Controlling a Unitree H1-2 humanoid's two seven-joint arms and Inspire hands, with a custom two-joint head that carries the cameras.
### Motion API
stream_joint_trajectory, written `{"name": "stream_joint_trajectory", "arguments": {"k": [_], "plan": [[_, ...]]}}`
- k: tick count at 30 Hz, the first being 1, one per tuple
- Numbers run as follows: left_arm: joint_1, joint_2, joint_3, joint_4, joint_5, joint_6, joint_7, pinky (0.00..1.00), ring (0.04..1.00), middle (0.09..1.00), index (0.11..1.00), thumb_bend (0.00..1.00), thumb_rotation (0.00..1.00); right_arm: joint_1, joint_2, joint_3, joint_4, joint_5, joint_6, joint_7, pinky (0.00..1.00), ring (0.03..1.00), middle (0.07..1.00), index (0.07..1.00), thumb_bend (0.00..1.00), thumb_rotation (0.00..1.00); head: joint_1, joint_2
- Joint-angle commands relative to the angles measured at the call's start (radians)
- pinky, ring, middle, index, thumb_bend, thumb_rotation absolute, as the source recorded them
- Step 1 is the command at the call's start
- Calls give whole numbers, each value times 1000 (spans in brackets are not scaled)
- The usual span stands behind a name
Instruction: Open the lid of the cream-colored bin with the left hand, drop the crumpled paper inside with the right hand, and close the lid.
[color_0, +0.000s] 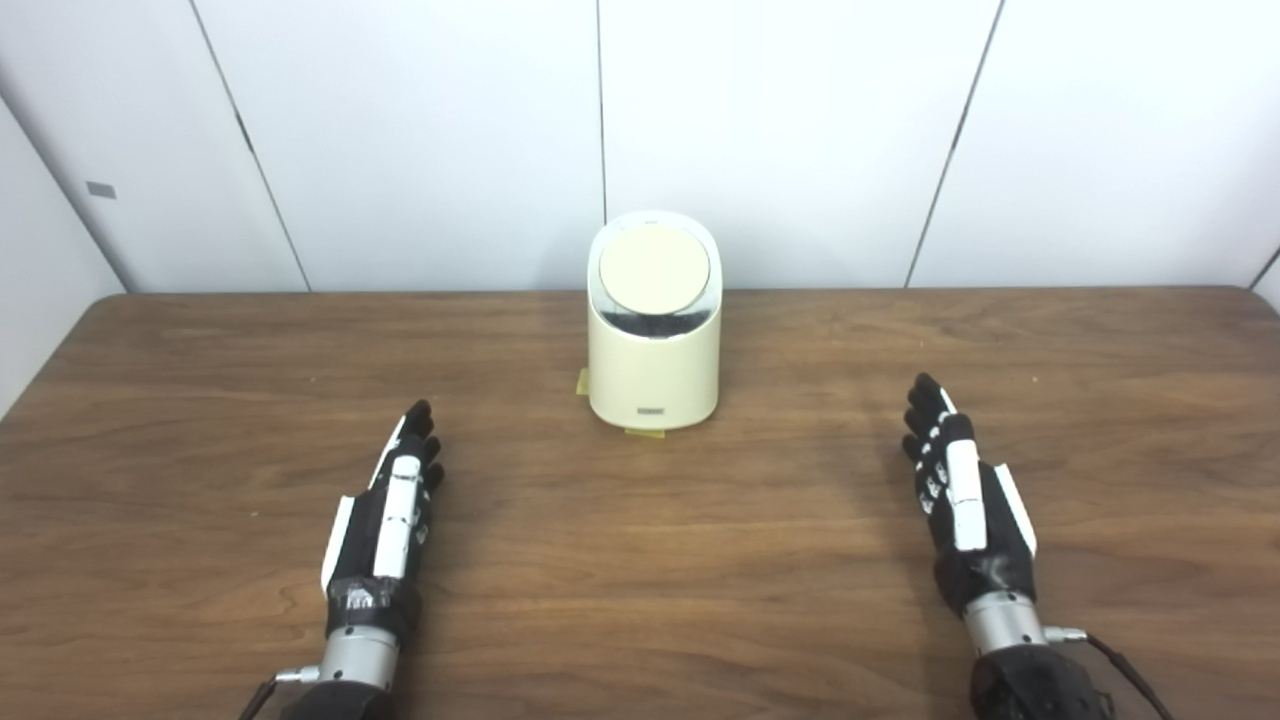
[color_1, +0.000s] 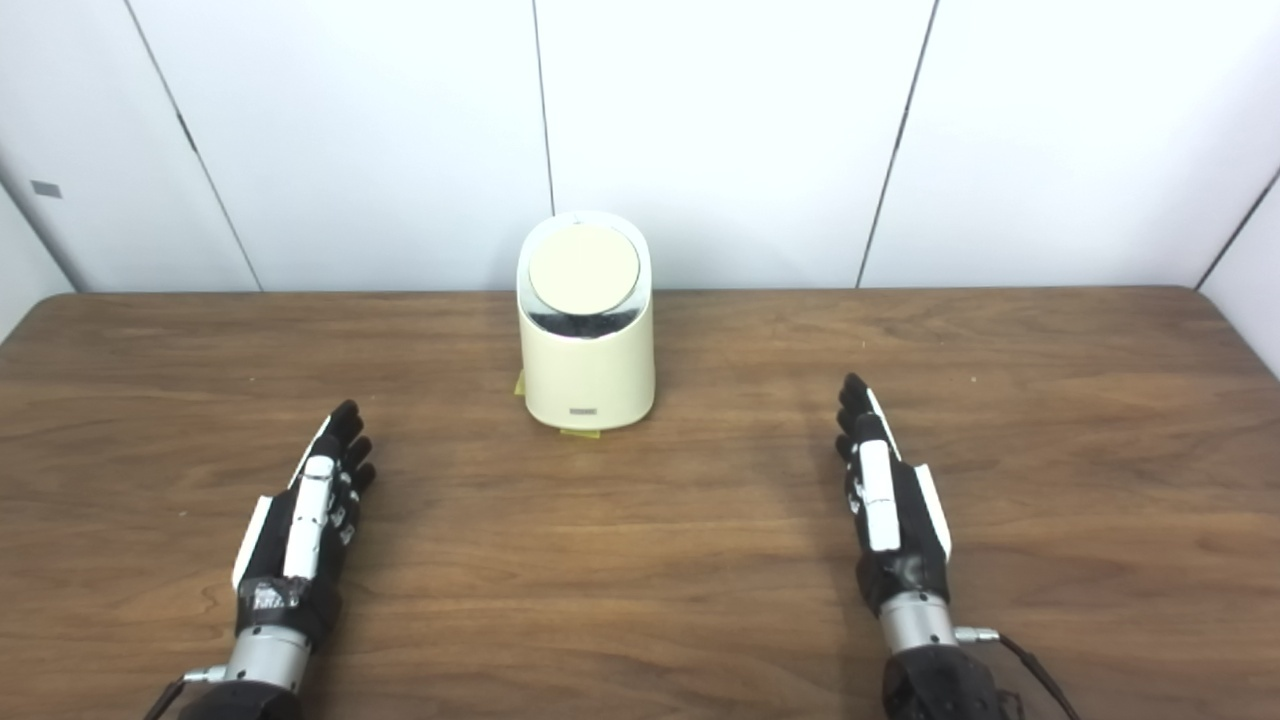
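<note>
The cream-colored bin (color_0: 654, 350) stands upright at the table's middle rear, its round lid (color_0: 654, 266) lying flat and shut on top. My left hand (color_0: 385, 515) hovers over the table to the bin's front left, fingers stretched forward, holding nothing. My right hand (color_0: 962, 495) is at the front right in the same flat pose, also holding nothing. Both hands are well apart from the bin. No crumpled paper shows in either view.
The brown wooden table (color_0: 640, 560) spans the whole view, with white wall panels (color_0: 420, 130) just behind its far edge. Small yellow tape marks (color_0: 644, 432) sit at the bin's base.
</note>
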Motion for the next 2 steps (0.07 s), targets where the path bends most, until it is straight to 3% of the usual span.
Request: {"name": "stream_joint_trajectory", "arguments": {"k": [1,2], "plan": [[15,8,-8,11,-7,-20,3,1000,1000,1000,1000,468,857,-13,-5,-2,-23,-12,-37,-3,1000,984,983,971,581,1000,-3,1],[13,8,-7,14,-6,-19,5,1000,1000,1000,1000,469,856,-12,-5,-3,-23,-18,-38,-7,1000,983,984,970,585,1000,-3,1]]}}
